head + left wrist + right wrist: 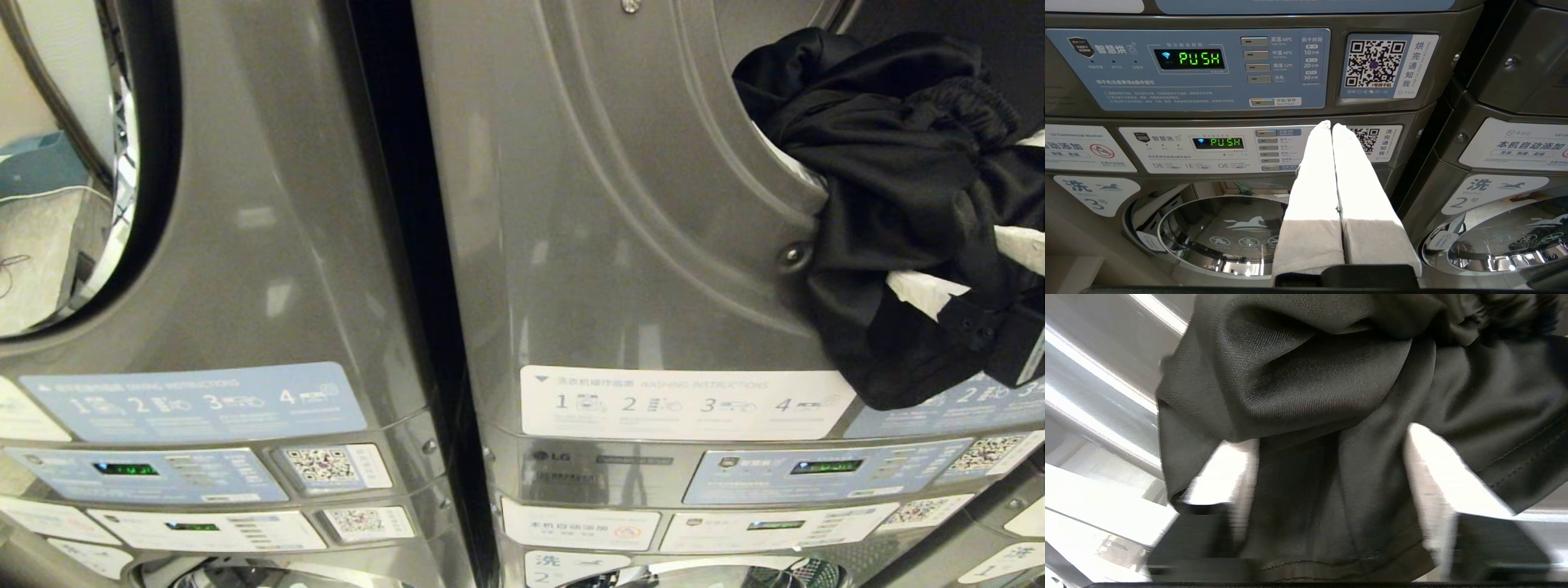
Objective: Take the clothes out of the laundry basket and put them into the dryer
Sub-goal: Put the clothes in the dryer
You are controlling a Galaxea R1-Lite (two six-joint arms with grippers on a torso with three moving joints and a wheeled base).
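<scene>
A bundle of black clothes (898,188) hangs out over the lower rim of the grey dryer's (637,204) round opening at the upper right. My right gripper (971,265) reaches up into this bundle. Its white fingers (1437,469) stand apart, and a fold of the black clothes (1331,396) fills the gap between them and drapes over their tips. In the right wrist view my right gripper (1331,453) is open. My left gripper (1331,124) is shut on nothing, parked low before the control panels. The laundry basket is out of view.
A second grey machine (245,245) stands to the left, with a dark gap (400,204) between the two. Control panels (1188,69) showing green PUSH displays sit below the dryer. Round washer doors (1224,232) lie beneath them.
</scene>
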